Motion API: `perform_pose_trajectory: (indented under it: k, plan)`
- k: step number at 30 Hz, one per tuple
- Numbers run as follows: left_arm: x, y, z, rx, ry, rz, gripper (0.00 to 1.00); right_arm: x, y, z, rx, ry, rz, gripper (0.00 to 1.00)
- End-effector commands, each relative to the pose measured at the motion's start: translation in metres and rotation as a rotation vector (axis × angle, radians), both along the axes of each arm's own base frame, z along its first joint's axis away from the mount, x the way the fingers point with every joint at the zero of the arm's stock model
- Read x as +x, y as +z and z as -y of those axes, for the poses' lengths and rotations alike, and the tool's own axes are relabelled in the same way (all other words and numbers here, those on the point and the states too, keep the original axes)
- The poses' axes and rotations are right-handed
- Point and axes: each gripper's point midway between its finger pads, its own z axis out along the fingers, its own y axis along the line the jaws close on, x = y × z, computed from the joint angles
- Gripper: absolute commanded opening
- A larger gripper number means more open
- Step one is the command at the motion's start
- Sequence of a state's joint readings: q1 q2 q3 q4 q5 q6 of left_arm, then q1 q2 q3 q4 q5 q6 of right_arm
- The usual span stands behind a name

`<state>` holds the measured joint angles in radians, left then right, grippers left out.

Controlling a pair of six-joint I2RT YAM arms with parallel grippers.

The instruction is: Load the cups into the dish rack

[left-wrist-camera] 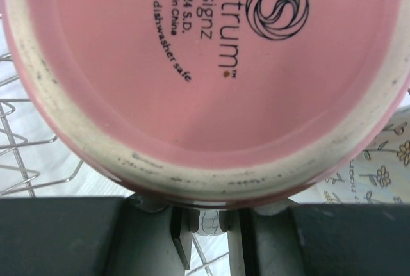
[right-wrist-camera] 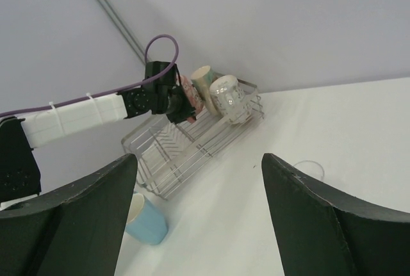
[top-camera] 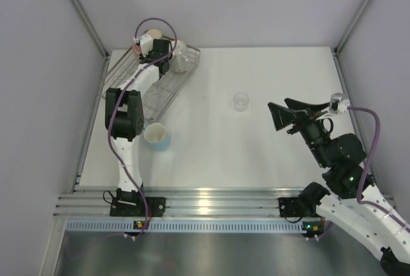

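Now, rack [top-camera: 172, 87] holding two mugs [right-wrist-camera: 229, 100], pink mug [left-wrist-camera: 205, 64] gripped

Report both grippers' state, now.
Left gripper: closed on the pink mug, at the dish rack.
Right gripper: open, holding nothing.

**Table layout.** The dish rack [top-camera: 146, 93] stands askew at the far left of the table [top-camera: 256, 154]. Three mugs are at its far end: the leftmost mug [top-camera: 137, 47], the middle mug [top-camera: 153, 34] farthest back, and the rightmost mug [top-camera: 180, 56]. The left gripper [top-camera: 160, 50] is between the outer two, against the leftmost mug. A cup [top-camera: 157, 136] stands on the table just before the rack's near end. A small glass [top-camera: 241, 101] stands mid-table, between the rack and the right gripper [top-camera: 277, 114].
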<state>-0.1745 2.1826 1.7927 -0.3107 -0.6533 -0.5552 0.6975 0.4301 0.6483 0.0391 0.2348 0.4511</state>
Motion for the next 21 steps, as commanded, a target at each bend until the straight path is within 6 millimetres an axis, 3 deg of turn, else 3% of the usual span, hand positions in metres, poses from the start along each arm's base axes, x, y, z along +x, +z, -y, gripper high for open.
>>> perform_pose_trajectory:
  k: [1,21]
  plan:
    - [0.031,0.066,-0.007,-0.019,0.046,0.223,0.0,-0.001,0.004,0.003,-0.002,-0.015,0.02,0.79]
    - [0.006,0.052,-0.018,0.0,0.117,0.18,0.0,0.002,0.0,0.001,-0.01,-0.019,0.015,0.79]
